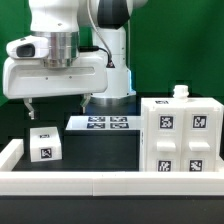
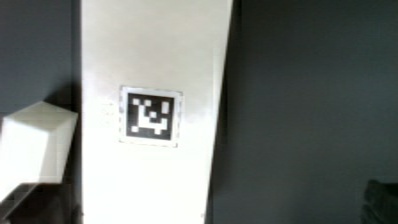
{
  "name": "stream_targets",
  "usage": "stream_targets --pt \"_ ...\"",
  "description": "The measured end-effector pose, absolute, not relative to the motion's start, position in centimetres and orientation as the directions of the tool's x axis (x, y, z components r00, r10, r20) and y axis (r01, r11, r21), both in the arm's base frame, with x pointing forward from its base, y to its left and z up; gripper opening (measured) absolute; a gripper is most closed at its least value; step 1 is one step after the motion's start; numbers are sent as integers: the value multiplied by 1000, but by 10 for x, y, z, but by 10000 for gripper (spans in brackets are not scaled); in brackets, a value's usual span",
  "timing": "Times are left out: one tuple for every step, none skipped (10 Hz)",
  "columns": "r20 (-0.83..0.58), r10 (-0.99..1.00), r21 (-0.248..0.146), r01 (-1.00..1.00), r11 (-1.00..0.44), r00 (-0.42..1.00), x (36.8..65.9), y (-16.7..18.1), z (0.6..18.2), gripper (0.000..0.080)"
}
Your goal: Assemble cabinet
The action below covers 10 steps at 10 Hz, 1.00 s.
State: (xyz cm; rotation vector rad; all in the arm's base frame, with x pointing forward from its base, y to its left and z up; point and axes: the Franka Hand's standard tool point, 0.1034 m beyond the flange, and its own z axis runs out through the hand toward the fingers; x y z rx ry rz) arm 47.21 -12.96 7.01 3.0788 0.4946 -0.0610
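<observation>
My gripper [image 1: 57, 103] hangs open and empty above the table at the exterior view's left. A small white oblong block with two tags sits below it. The large white cabinet box [image 1: 180, 138] with several tags stands at the exterior view's right. In the wrist view a long flat white panel [image 2: 157, 110] with one square tag lies under my gripper [image 2: 199, 208], running between the wide-apart jaws. A small white piece [image 2: 36, 140] lies beside the panel. In the exterior view the panel is the top of the white block.
The marker board [image 1: 103, 123] lies flat at the middle back, by the arm's base. A long white border rail [image 1: 100, 181] runs along the front edge and up the exterior view's left side [image 1: 10, 152]. The table is dark.
</observation>
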Motion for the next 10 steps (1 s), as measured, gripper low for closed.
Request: stream_targets --pt "-48 356 13 357 -934 933 470 -137 67 797" --pt "-61 379 9 381 -925 923 465 -157 61 797" --pt "-67 373 8 375 -927 925 462 -166 57 797" --pt "-74 391 2 392 -920 918 459 -170 52 797" --pt "-80 396 -2 397 -918 915 455 -173 48 797" --pt "-84 398 -5 399 -917 914 453 -174 44 797" --pt "-90 399 -9 400 -916 912 451 -172 40 797" --pt "-95 401 -14 402 -916 911 449 -167 38 797" --pt "-99 407 -17 408 -913 908 448 -163 36 797" --pt "-103 412 -20 412 -911 905 447 -160 33 797"
